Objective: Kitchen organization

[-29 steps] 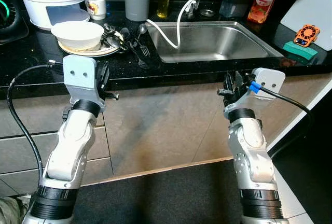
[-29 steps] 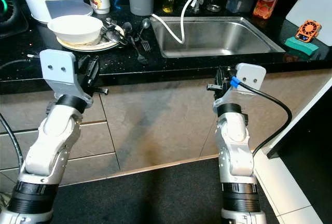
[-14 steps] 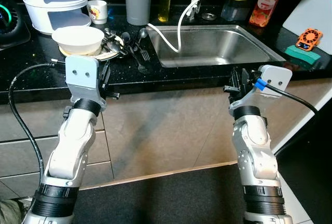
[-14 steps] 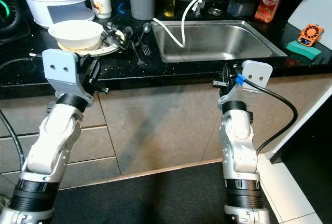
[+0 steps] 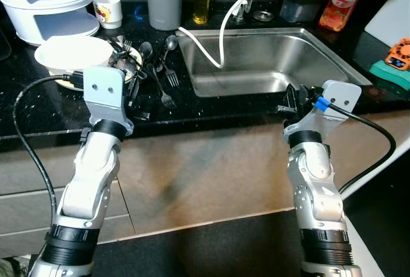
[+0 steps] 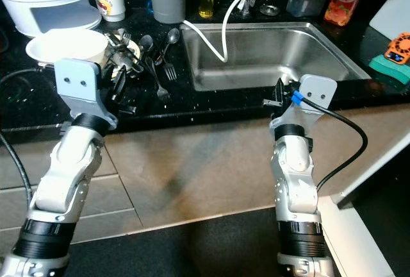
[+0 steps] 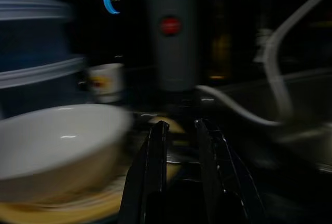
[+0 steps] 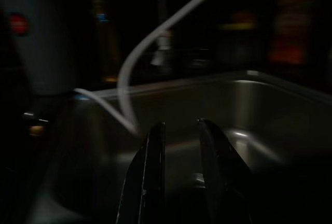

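Dishes — white bowl [image 5: 72, 56] on plate with cutlery [image 5: 154, 72], desk left of sink [image 5: 269, 59]; view has closed in, both arms now raised at desk edge; left gripper [image 7: 179, 130] and right gripper [image 8: 179, 130] fingers slightly parted, holding nothing — pickup not begun

Head views bright and sharp, wrist views dim, blurred — motion smear

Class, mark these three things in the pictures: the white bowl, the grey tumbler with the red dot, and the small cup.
white bowl [image 6: 64, 45], right eye view, on its inner hollow.
grey tumbler [image 5: 164, 1], left eye view, on its body.
small cup [image 6: 111, 2], right eye view, on its printed side.
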`<state>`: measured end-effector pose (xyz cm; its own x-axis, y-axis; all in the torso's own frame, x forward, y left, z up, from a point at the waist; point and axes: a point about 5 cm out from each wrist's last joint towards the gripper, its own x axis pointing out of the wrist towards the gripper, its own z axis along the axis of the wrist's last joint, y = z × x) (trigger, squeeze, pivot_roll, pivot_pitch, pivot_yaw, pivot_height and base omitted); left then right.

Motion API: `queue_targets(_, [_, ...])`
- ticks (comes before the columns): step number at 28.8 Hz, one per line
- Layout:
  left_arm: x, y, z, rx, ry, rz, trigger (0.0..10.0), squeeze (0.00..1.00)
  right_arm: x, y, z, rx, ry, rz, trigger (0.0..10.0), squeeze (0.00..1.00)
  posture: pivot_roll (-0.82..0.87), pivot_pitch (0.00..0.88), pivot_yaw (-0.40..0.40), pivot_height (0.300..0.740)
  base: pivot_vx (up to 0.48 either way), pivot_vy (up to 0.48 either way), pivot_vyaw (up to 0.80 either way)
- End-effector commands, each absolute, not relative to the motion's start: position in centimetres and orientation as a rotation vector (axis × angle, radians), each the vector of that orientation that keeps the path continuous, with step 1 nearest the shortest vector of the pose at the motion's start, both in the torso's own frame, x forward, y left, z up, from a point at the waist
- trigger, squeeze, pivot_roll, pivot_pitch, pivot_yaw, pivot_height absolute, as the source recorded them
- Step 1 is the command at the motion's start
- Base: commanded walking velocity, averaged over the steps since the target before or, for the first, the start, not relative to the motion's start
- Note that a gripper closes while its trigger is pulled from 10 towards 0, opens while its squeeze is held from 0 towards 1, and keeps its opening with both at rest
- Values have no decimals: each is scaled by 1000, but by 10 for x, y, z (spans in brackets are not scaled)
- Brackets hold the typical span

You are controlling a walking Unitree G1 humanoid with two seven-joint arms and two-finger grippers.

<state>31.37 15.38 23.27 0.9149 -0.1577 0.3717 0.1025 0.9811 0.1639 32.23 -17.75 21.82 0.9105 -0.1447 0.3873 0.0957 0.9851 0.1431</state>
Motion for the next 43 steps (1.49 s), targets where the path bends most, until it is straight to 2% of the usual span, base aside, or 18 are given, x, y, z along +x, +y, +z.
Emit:
queue_targets(1, [315, 157, 230, 156, -383, -124, 10000, 0, 323, -173, 213, 126, -390, -114, 10000, 0, 101, 29, -46, 740, 446, 0, 0])
queue_targets(8, [315, 154, 230, 167, -387, -138, 10000, 0, 323, -172, 212, 127, -390, -114, 10000, 0, 99, 29, -42, 740, 431, 0, 0])
queue_targets(28, [307, 140, 237, 216, -409, -226, 10000, 0, 325, -171, 212, 123, -389, -105, 10000, 0, 106, 26, -48, 740, 0, 0, 0])
queue_targets(43, [312, 150, 269, 313, -406, -285, 10000, 0, 325, -171, 211, 124, -385, -103, 10000, 0, 110, 28, -42, 740, 0, 0, 0])
